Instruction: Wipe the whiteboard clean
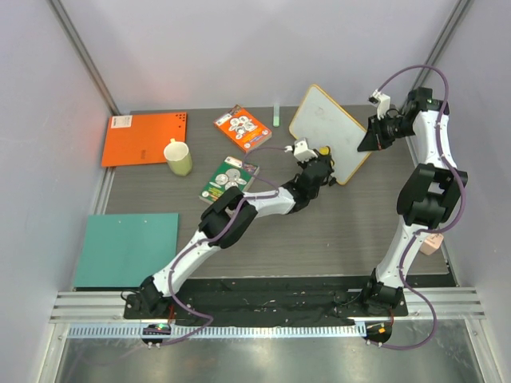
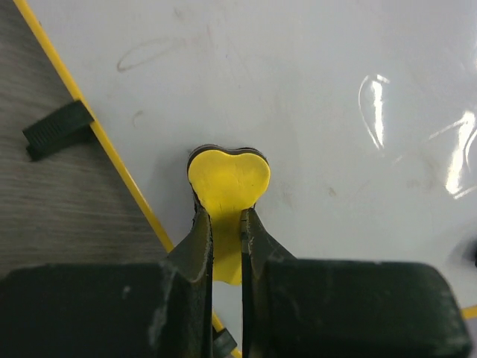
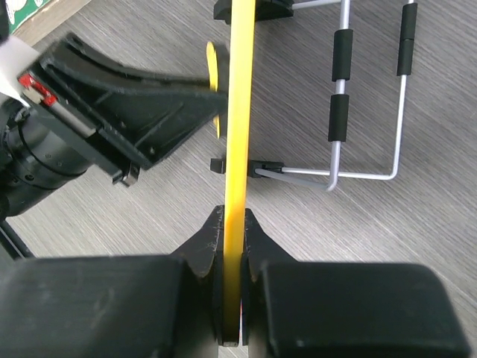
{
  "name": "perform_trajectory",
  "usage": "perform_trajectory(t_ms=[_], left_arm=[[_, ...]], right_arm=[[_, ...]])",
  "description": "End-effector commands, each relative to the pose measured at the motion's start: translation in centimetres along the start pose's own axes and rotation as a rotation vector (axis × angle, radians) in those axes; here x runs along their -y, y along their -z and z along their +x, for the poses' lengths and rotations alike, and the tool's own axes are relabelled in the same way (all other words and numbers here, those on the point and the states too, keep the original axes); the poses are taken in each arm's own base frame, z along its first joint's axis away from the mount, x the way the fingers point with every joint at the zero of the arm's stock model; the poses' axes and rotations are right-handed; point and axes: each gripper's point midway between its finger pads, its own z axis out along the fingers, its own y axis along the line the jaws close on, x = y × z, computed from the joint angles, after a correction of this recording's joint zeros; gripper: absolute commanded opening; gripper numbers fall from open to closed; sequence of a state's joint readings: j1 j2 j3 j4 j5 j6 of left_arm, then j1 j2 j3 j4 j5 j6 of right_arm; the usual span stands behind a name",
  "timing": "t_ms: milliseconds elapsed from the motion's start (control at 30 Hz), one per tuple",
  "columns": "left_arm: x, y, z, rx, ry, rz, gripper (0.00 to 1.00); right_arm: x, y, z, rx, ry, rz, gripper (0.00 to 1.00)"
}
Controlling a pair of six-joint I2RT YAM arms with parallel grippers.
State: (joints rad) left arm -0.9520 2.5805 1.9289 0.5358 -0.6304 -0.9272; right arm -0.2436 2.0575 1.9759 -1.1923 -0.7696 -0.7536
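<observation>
The whiteboard (image 1: 326, 128), white with a thin yellow frame, stands tilted at the back right of the table. My right gripper (image 1: 370, 142) is shut on its right edge, and the frame (image 3: 240, 112) runs edge-on between that gripper's jaws (image 3: 232, 218). My left gripper (image 1: 321, 162) is shut on a yellow heart-shaped eraser (image 2: 227, 179) and presses it against the board face (image 2: 320, 89) near the lower left frame. Only faint grey traces (image 2: 153, 54) show on the board. The left gripper (image 3: 127, 112) and the eraser (image 3: 213, 86) also show in the right wrist view.
A wire stand (image 3: 365, 112) props the board from behind, and a black foot (image 2: 56, 130) sits on its frame. An orange sheet (image 1: 144, 137), a cream mug (image 1: 178, 157), two printed booklets (image 1: 243, 128) (image 1: 229, 179), a green marker (image 1: 276, 112) and a teal sheet (image 1: 128, 249) lie to the left.
</observation>
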Motion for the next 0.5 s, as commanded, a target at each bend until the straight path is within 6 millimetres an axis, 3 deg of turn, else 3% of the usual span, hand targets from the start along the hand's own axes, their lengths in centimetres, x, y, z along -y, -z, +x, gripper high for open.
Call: perform_trajectory(t_ms=[0, 367, 467], left_arm=[[-2.2, -4.3, -5.7, 0.136, -0.015, -0.033, 0.00], [-6.1, -8.3, -9.1, 0.183, 0.000, -0.061, 0.00], [-5.9, -9.0, -9.6, 0.178, 0.008, -0.031, 0.00]], right_arm=[[-5.3, -2.5, 6.9, -0.286, -0.091, -0.204, 0.01], [-5.4, -2.3, 7.0, -0.290, -0.087, -0.205, 0.01], [-5.4, -2.3, 7.0, -0.292, -0.087, -0.206, 0.01]])
